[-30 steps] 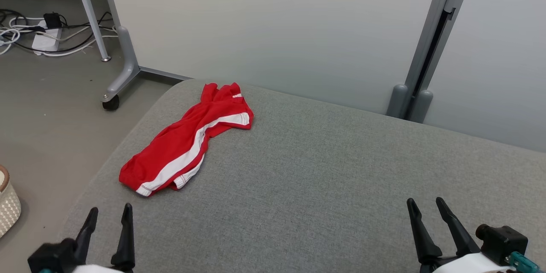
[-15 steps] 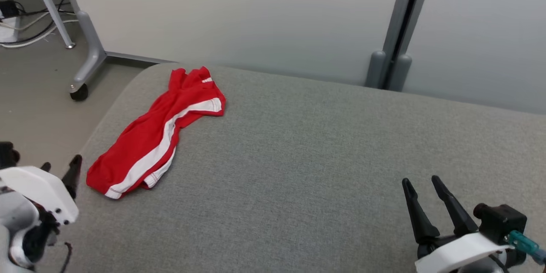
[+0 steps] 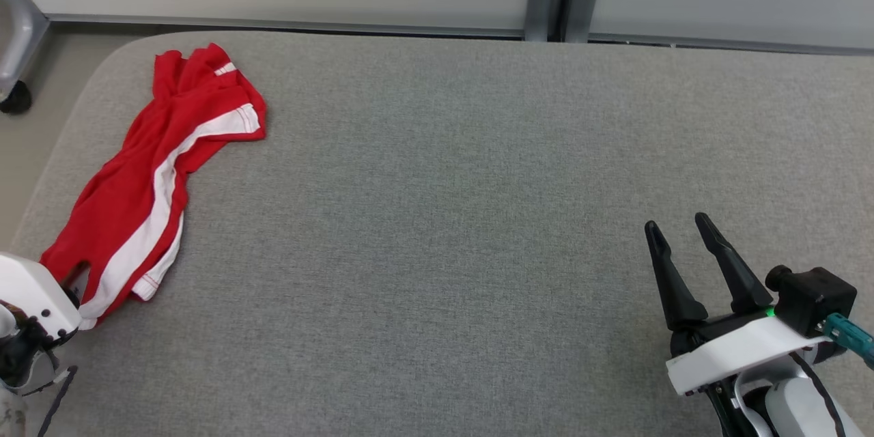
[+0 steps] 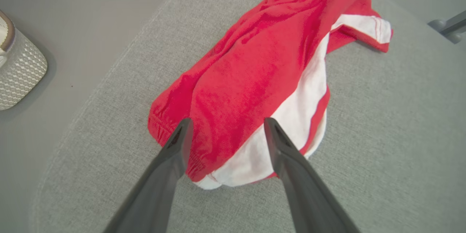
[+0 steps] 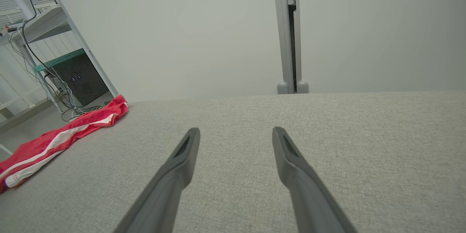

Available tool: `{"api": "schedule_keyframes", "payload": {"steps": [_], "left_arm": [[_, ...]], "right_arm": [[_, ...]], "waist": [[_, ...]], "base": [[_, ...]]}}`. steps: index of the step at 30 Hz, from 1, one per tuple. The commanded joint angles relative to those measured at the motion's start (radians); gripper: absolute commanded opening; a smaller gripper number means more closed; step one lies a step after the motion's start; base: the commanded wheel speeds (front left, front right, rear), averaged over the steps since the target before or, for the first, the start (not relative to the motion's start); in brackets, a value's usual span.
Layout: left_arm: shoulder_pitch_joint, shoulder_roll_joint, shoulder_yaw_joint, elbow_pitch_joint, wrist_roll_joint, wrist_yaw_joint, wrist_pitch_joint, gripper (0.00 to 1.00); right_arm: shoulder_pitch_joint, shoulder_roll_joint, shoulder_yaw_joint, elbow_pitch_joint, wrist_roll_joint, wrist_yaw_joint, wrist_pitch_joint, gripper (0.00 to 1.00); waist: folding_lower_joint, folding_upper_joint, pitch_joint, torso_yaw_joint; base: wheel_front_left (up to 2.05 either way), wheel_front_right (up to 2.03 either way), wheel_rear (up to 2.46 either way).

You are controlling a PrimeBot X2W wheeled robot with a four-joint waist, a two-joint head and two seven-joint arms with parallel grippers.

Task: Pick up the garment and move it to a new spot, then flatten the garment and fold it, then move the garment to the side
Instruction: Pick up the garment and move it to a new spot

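A pale basket (image 4: pixel 18 69) with a faceted, woven-looking wall stands on the smooth grey floor (image 4: pixel 91 14) beside the tabletop (image 3: pixel 437 218); what it holds cannot be told, since just its edge is in view. The tabletop is covered in grey, finely woven cloth and has a rounded corner. The garment (image 3: pixel 143 177) lies crumpled in a long, twisted strip along the tabletop's left edge, near that corner. It is soft red fabric with a broad white stripe and white stitched hems. The left tool (image 4: pixel 227 121) hangs over the garment's near end with its two dark tapered fingers spread wide and pinching nothing; whether the tips touch the cloth cannot be told. The right tool (image 3: pixel 675 220) is well apart from the garment over the bare right side of the tabletop, its fingers likewise spread and empty. Behind the tabletop stand smooth pale panels (image 5: pixel 182 25) joined at a grey post (image 5: pixel 287 32).
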Motion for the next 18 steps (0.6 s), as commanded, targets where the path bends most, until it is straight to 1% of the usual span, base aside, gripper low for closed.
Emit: {"api": "schedule_keyframes", "payload": {"steps": [1, 5, 9, 10, 11, 12, 13, 14, 15, 18], "left_arm": [[-0.024, 0.009, -0.007, 0.033, 0.001, -0.005, -0.004, 1.00], [-0.044, -0.005, -0.029, 0.111, 0.005, -0.019, -0.001, 1.00], [-0.050, -0.028, -0.052, 0.186, -0.008, -0.033, 0.036, 1.00], [-0.049, -0.034, -0.057, 0.200, -0.009, -0.036, 0.038, 0.91], [-0.051, -0.035, -0.059, 0.212, -0.013, -0.038, 0.037, 0.69], [-0.054, -0.035, -0.062, 0.222, -0.016, -0.042, 0.035, 0.44], [-0.056, -0.031, -0.069, 0.227, -0.010, -0.044, 0.031, 0.31], [-0.061, -0.026, -0.073, 0.226, -0.006, -0.046, 0.017, 0.09], [-0.069, -0.020, -0.077, 0.221, -0.002, -0.049, -0.002, 0.00], [-0.082, -0.009, -0.091, 0.208, 0.006, -0.054, -0.030, 0.00]], "right_arm": [[-0.019, -0.006, 0.002, -0.004, 0.001, 0.000, -0.009, 1.00], [-0.039, -0.004, 0.009, -0.003, 0.000, 0.000, -0.015, 1.00], [-0.055, 0.002, 0.017, 0.012, 0.001, 0.000, -0.024, 1.00], [-0.056, 0.003, 0.019, 0.016, 0.002, 0.000, -0.025, 1.00], [-0.057, 0.003, 0.020, 0.020, 0.003, 0.000, -0.027, 1.00], [-0.058, 0.002, 0.022, 0.024, 0.004, 0.000, -0.028, 1.00], [-0.059, 0.001, 0.023, 0.028, 0.005, 0.000, -0.030, 1.00], [-0.057, 0.001, 0.024, 0.032, 0.007, 0.000, -0.032, 1.00], [-0.055, 0.001, 0.024, 0.037, 0.010, 0.000, -0.035, 1.00], [-0.049, 0.002, 0.025, 0.048, 0.015, 0.000, -0.038, 1.00]], "waist": [[0.0000, 0.0000, 0.037, -0.030], [0.0000, 0.0000, 0.067, -0.038], [0.0000, 0.0000, 0.076, -0.040], [0.0000, 0.0000, 0.075, -0.040], [0.0000, 0.0000, 0.071, -0.040], [0.0000, 0.0000, 0.065, -0.040], [0.0000, 0.0000, 0.058, -0.040], [0.0000, 0.0000, 0.049, -0.040], [0.0000, 0.0000, 0.039, -0.039], [0.0000, 0.0000, 0.014, -0.039]], "base": [[0.00, 0.00, 0.00], [0.00, 0.00, 0.00], [0.00, 0.00, 0.00], [0.00, 0.00, 0.00], [0.00, 0.00, 0.00], [0.00, 0.00, 0.00], [0.00, 0.00, 0.00], [0.00, 0.00, 0.00], [0.00, 0.00, 0.00], [0.00, 0.00, 0.00]]}}
